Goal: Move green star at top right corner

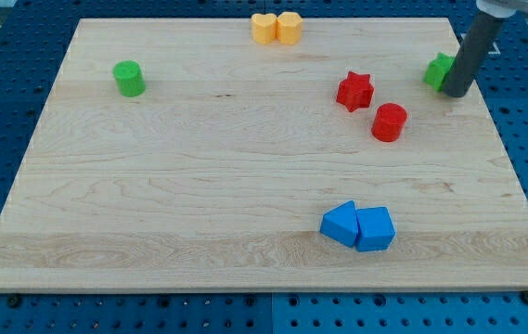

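Green star (pixel 439 70): small, bright green block, lying flat on the wooden board near the right edge, in the upper part of the view. Only its left portion shows; the right side is hidden behind the dark rod, so the star points can't be counted. My tip (pixel 456 93) sits against the block at roughly its 4 o'clock. Block lies at about 2 o'clock from board centre.
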You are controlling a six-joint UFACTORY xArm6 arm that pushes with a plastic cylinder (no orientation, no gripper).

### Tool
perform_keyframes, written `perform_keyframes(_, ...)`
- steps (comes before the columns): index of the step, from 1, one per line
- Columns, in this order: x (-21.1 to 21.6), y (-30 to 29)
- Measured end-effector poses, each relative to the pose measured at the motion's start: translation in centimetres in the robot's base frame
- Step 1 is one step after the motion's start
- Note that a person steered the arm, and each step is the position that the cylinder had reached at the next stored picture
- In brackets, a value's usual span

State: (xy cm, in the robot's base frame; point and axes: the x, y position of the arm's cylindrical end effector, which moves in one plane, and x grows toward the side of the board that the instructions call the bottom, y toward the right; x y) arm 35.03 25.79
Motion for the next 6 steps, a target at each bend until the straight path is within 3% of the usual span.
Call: perform_keyframes(6, -2.3, -1.8)
